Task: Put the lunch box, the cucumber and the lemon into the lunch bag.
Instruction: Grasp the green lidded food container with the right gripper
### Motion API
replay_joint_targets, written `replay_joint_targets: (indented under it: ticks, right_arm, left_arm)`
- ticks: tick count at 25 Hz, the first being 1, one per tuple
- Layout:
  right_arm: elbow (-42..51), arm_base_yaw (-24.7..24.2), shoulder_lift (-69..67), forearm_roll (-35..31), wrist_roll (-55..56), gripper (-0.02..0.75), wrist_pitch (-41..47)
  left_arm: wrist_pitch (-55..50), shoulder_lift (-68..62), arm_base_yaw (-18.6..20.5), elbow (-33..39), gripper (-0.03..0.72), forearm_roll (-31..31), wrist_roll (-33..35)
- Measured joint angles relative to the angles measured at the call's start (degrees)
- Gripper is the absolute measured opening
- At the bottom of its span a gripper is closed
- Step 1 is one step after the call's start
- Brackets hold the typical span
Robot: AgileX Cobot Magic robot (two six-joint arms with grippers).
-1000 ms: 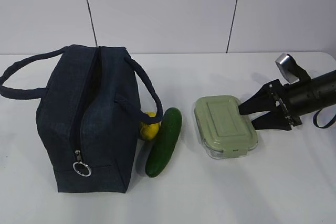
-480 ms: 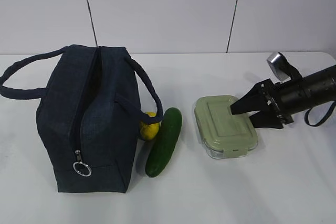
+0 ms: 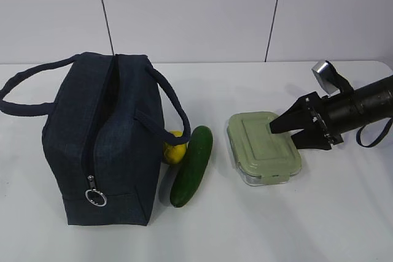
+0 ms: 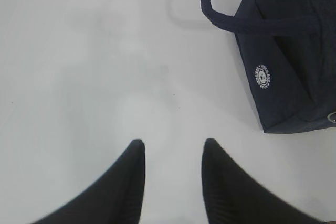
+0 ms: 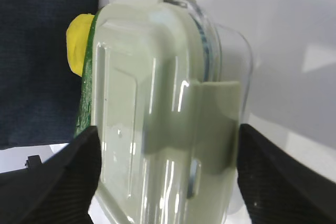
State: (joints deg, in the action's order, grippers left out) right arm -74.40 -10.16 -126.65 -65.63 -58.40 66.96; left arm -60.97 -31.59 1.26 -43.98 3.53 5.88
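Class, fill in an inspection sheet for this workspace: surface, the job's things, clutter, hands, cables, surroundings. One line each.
Surface: white table, bare around the things.
Job's things: lunch bag upright at left, top zipper open; lemon against the bag; cucumber beside the lemon; lunch box flat on the table, lid on.
Clutter: nothing seen.
Hands: right hand open, its fingers either side of the lunch box's end, not closed on it; left hand open over bare table near the bag.
Cables: a dark loop hangs off the right arm.
Surroundings: pale panelled wall behind.
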Motion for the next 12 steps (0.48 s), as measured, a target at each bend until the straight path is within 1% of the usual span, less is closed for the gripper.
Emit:
replay_joint_targets:
  ticks: [12]
  right_arm:
    - [-0.1,0.1,-1.3,-0.8,0.0,0.579,0.0]
  left_arm:
    - [0.0,0.0,0.0,0.0,0.264,0.0,0.0]
